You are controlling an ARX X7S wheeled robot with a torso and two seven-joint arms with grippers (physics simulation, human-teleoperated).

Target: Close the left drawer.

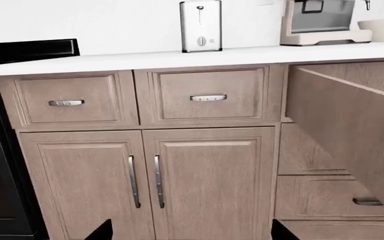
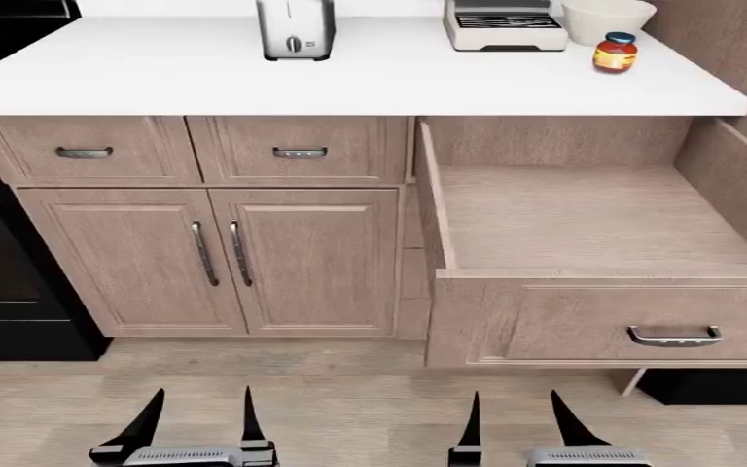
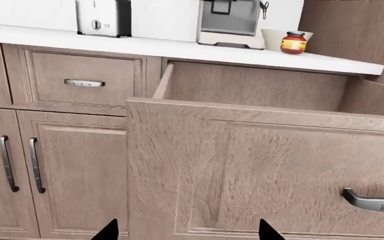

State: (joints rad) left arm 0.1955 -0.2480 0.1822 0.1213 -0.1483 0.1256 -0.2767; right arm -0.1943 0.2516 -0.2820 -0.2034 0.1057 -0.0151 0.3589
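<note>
Your left gripper and right gripper both hang with jaws spread, holding nothing, low before the cabinets. Ahead of the right gripper, the right drawer stands pulled fully out under the white countertop, its one bar handle untouched. Two closed small drawers and two cabinet doors sit leftward.
</note>
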